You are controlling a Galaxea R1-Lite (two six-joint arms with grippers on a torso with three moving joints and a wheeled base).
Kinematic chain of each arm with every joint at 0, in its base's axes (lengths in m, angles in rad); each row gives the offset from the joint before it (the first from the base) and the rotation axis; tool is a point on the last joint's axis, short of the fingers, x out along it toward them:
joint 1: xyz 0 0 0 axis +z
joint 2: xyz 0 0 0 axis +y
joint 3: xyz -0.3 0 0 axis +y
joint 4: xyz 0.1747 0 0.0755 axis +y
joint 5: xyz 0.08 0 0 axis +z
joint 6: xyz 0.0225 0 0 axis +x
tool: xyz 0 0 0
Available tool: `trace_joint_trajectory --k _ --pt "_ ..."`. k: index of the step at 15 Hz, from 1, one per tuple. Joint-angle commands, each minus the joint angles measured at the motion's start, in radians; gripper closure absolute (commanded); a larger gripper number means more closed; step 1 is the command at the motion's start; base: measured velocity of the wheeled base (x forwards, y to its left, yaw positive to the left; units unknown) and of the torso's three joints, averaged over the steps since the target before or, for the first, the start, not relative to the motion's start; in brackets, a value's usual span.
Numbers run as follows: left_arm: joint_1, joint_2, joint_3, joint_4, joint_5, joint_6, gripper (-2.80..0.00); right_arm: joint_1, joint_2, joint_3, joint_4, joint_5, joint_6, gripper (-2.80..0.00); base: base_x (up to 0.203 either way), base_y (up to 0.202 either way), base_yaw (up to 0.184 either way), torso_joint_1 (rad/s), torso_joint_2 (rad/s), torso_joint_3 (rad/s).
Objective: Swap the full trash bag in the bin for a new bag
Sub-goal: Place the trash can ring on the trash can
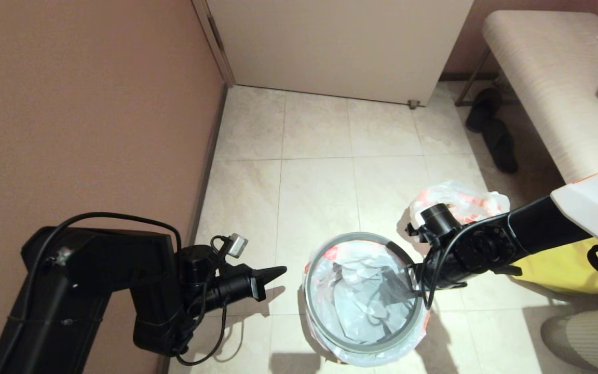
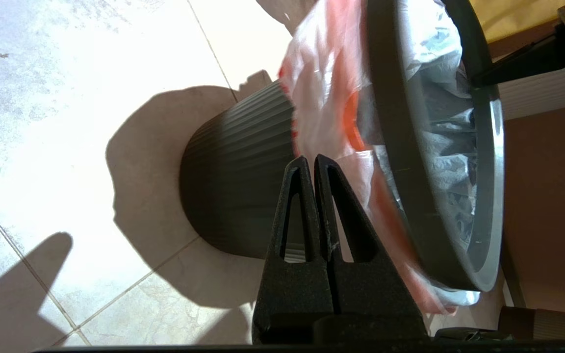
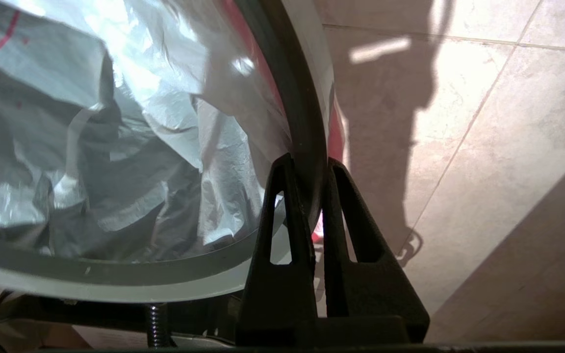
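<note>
The bin stands on the tiled floor, a ribbed black wastebasket. The new bag lines it, limp and white, with its orange-lettered mouth folded down over the outside. The grey hoop rim sits tilted on top. My right gripper is shut on the hoop rim at the bin's right side, one finger inside and one outside. My left gripper hangs shut and empty just left of the bin, apart from it. The full trash bag lies bunched on the floor behind my right arm.
A brown wall runs close along the left. A yellow fabric bag sits under my right arm. A padded bench and dark slippers are at the back right, a white door at the back.
</note>
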Motion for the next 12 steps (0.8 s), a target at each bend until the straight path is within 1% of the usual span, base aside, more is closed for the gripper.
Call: trace_joint_trajectory --k 1,6,12 --pt "0.0 0.001 -0.001 -0.048 -0.004 -0.002 0.0 0.017 -0.041 0.015 0.002 0.001 0.003 0.0 0.0 0.0 0.0 0.0 0.0 0.0" --pt "0.0 0.001 -0.003 -0.048 -0.004 -0.002 0.0 0.017 -0.043 0.016 0.0 0.002 0.003 0.0 0.0 0.0 0.0 0.0 0.0 0.0" --pt "0.0 0.003 -0.005 -0.048 -0.004 -0.002 0.0 0.02 0.037 0.001 -0.034 0.004 0.005 0.0 0.0 0.0 0.0 0.0 0.0 0.0"
